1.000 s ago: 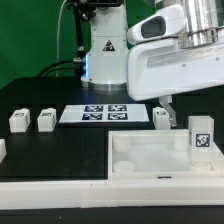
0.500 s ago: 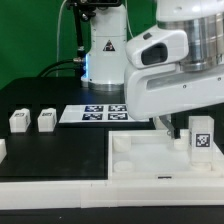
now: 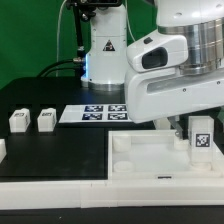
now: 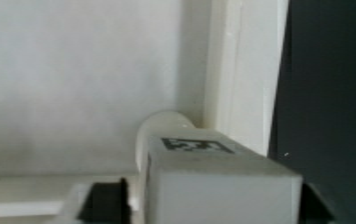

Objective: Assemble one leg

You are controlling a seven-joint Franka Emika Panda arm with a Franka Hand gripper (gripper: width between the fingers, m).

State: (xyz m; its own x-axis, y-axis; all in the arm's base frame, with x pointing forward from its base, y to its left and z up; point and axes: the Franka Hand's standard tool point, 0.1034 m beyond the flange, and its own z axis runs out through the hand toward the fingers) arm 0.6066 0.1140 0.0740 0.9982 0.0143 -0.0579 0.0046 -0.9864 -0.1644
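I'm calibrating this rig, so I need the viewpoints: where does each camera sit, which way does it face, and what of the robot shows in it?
Exterior view: off the arm, slightly above the table, facing the arm's base; its big white links fill the exterior view's right.
Wrist view: on the wrist, looking down past a dark gripper finger onto the panel.
Shared: the tagged leg standing at the panel's corner.

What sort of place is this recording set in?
Probably a robotics lab bench: a green backdrop, a marker board on a black table, and a Panda arm by a tagged white leg.
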